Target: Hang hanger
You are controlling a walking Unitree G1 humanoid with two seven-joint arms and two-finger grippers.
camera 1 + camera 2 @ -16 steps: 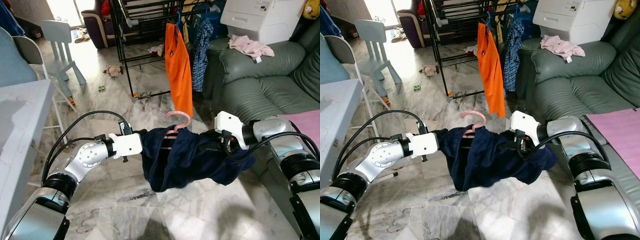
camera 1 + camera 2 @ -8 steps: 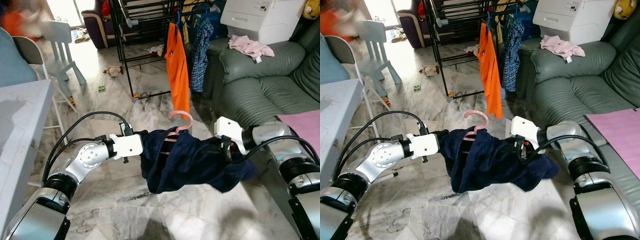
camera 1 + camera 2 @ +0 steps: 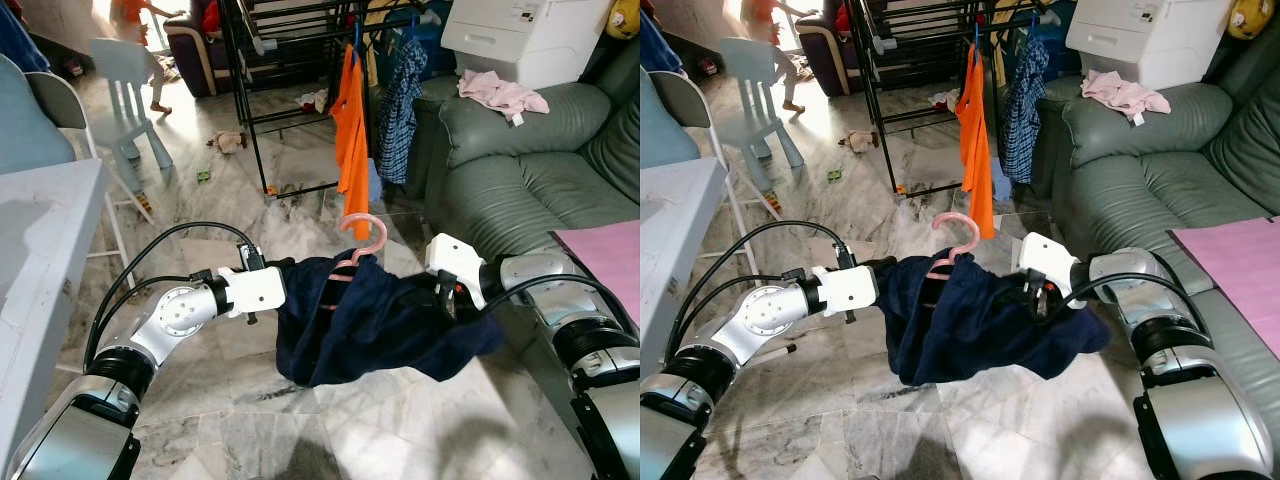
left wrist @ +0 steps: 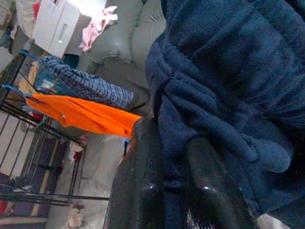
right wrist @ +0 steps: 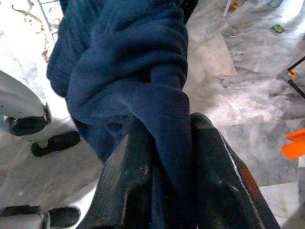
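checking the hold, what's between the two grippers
The navy garment on the pink hanger spans between the left gripper and the right gripper, both pinching its cloth; the eye views show this.

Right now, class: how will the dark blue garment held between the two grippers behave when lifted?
The dark blue garment is probably floppy: it sags between the left gripper and right gripper. It bunches where pinched, so it is likely soft. The pink plastic hanger inside may shift.

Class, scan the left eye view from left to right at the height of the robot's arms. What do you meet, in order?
Silver left arm → dark navy cloth garment on a pink plastic hanger → silver right arm.
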